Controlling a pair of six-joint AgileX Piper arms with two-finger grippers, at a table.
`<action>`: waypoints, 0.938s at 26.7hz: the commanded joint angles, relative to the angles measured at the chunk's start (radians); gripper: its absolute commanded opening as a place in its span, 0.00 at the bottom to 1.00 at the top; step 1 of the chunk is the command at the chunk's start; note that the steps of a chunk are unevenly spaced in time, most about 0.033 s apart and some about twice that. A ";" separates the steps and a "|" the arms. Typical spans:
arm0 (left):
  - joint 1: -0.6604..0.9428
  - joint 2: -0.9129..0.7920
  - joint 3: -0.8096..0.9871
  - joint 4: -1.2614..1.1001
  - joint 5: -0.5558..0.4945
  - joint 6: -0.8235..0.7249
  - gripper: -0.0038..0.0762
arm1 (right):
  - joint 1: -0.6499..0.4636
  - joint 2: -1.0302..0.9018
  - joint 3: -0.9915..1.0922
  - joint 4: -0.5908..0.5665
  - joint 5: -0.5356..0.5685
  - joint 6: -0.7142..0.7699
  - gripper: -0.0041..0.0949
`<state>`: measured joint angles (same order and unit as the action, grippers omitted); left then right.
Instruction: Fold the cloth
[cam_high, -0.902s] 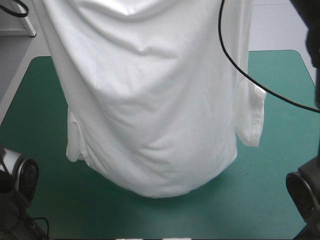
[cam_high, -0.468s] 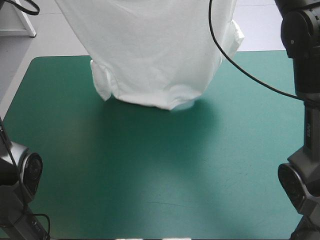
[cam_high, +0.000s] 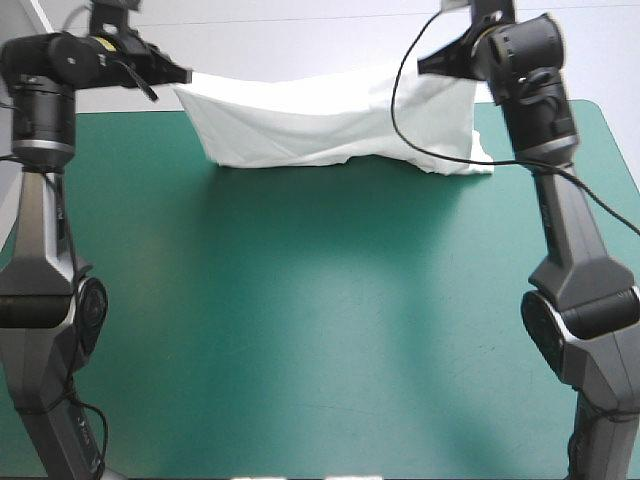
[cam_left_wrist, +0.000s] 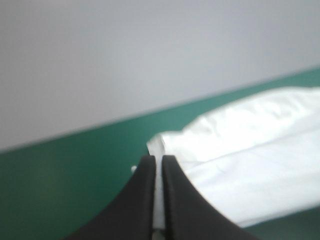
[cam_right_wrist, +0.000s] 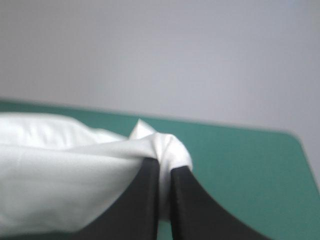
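Shows the T-shirt (cam_high: 320, 125) carried away from the high camera since the earlier frames: before, a wide white curtain hanging over most of the table; now, a low band along the far edge. Shows both arms, earlier almost out of frame, now rising full length from the near corners.

Near: bare teal-green table (cam_high: 300, 330) from the near edge to past the middle, crossed by a soft shadow below the cloth.

Farther: arms leaning forward, one along each side of the table.

Far: T-shirt stretched as a sagging horizontal band between the two grippers. Cannot tell whether the lower hem touches the table or hangs just above it. Right end trails onto the table beside the right arm.

At the band's upper left corner: left gripper (cam_high: 183, 76), fingers pinched almost together, a thin white fold caught between them in the left wrist view.

At the upper right corner: right gripper (cam_high: 428, 63), fingers likewise clamped on a bunched fold, cloth bulging over the tips in the right wrist view.
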<state>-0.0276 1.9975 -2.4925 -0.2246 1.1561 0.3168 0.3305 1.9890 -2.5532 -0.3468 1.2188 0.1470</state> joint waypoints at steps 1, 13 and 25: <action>-0.002 0.010 0.064 -0.037 0.054 -0.026 0.04 | -0.014 0.030 0.077 0.049 0.029 -0.002 0.02; -0.004 -0.061 0.451 -0.009 0.134 0.005 0.04 | -0.014 -0.118 0.609 0.158 0.029 -0.008 0.02; -0.004 -0.644 1.338 0.066 0.132 -0.063 0.04 | -0.012 -0.708 1.464 0.294 0.029 -0.048 0.02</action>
<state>-0.0276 1.4827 -1.2458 -0.1748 1.2355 0.2851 0.3232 1.4012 -1.1661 -0.0715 1.2276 0.1108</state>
